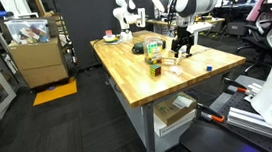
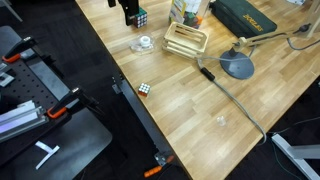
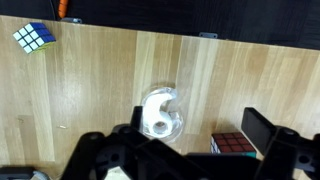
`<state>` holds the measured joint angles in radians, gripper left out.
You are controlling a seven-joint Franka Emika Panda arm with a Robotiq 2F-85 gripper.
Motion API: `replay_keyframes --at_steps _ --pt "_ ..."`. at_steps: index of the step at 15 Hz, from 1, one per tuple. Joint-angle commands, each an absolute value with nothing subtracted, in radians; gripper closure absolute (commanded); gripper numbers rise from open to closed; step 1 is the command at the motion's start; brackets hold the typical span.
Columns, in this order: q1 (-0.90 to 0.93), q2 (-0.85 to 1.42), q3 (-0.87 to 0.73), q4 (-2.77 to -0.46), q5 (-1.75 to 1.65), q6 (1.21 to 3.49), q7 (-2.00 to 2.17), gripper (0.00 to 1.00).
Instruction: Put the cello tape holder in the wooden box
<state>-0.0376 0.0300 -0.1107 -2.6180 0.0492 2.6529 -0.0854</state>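
The cello tape holder (image 3: 160, 113) is clear plastic with a white roll and lies flat on the wooden table. It also shows in an exterior view (image 2: 144, 44), just beside the wooden slatted box (image 2: 186, 40). My gripper (image 3: 197, 121) is open and empty above the table; the holder lies under its left finger, near the edge of the gap. A Rubik's cube (image 3: 238, 146) sits between the fingers near the right one. In both exterior views the gripper (image 2: 129, 14) (image 1: 181, 45) hangs near the table's far part.
A second Rubik's cube (image 3: 33, 38) lies apart near the table edge (image 2: 145, 88). A grey desk lamp (image 2: 238, 66), a dark green case (image 2: 246, 17) and a carton (image 2: 190, 10) stand around the wooden box. The butcher-block table (image 2: 200, 110) has open surface toward its near end.
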Motion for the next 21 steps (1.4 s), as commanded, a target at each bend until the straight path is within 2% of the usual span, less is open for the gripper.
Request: replay_keyframes --at_steps 1,5,18,21 --pt "-0.051 0.023 -0.095 -2.62 0.047 2.65 -0.083 0.0" --pt "-0.051 0.003 -0.094 -2.628 0.048 2.649 -0.083 0.0" --pt "-0.103 0.378 -0.1 -2.342 0.035 2.585 -0.089 0.0" --pt "-0.104 0.391 -0.101 -2.353 0.026 2.609 -0.076 0.0"
